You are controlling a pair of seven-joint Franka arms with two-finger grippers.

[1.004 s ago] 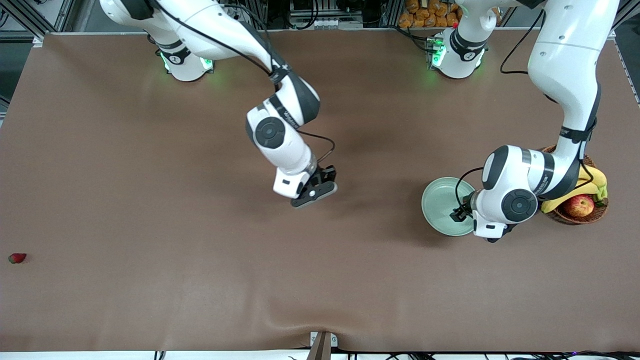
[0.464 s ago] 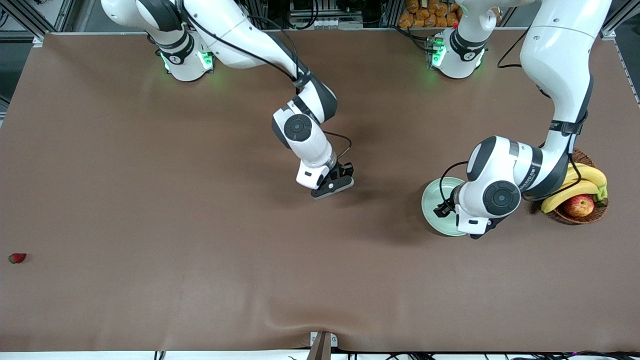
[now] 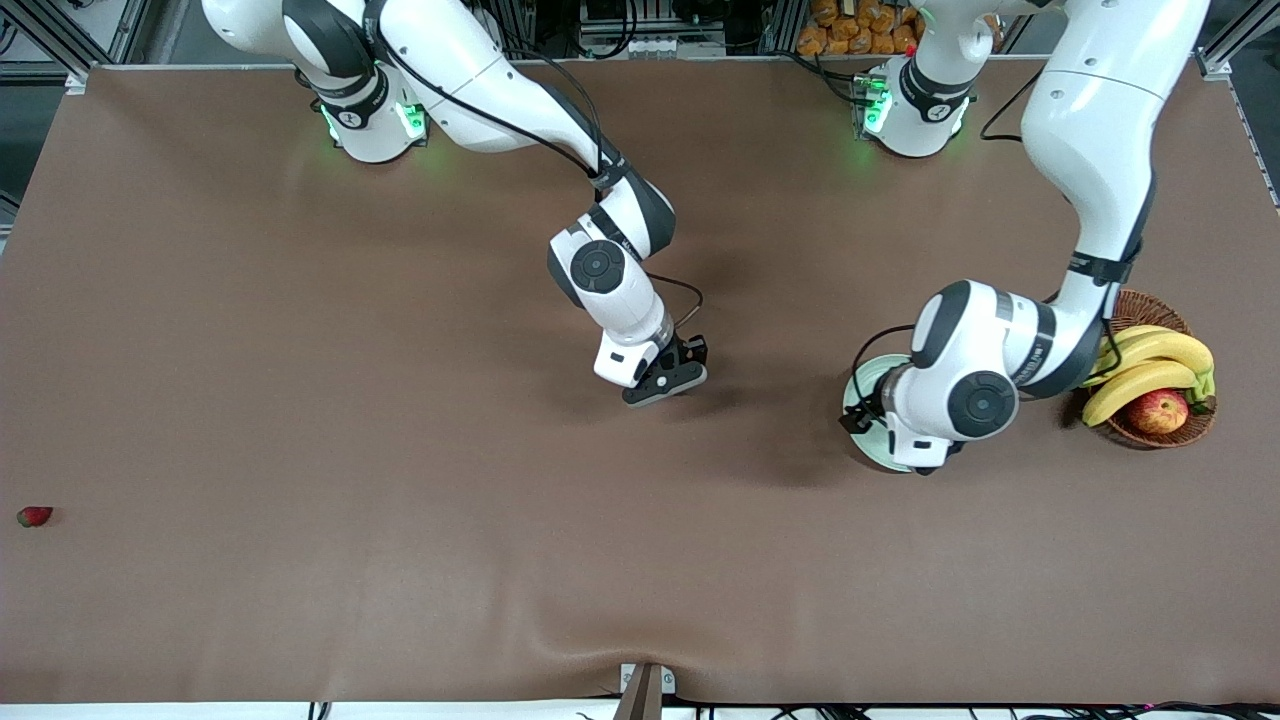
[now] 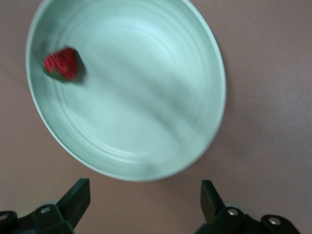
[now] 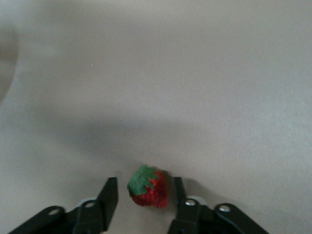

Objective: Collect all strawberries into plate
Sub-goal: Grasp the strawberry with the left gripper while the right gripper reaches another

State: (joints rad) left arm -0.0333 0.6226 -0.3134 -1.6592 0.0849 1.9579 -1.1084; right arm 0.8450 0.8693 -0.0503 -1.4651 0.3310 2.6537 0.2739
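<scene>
My right gripper (image 5: 145, 187) is low over the middle of the table (image 3: 668, 380). Its fingers are parted, and a red strawberry (image 5: 148, 187) with a green cap sits between them. There is a gap on one side of the berry. My left gripper (image 4: 145, 187) is open and empty, just off the rim of the mint-green plate (image 4: 146, 97). One strawberry (image 4: 62, 64) lies inside that plate near its rim. In the front view the left wrist covers most of the plate (image 3: 862, 385). A third strawberry (image 3: 33, 516) lies alone at the right arm's end of the table.
A brown wicker basket (image 3: 1140, 302) stands beside the plate at the left arm's end. It holds bananas (image 3: 1150, 365) and an apple (image 3: 1158, 410). The brown table cover (image 3: 400, 560) has a ripple near its front edge.
The right arm has swung toward the left arm's end and dropped lower, and its fingers have parted around the strawberry. The left arm has shifted over the plate toward the right arm's end.
</scene>
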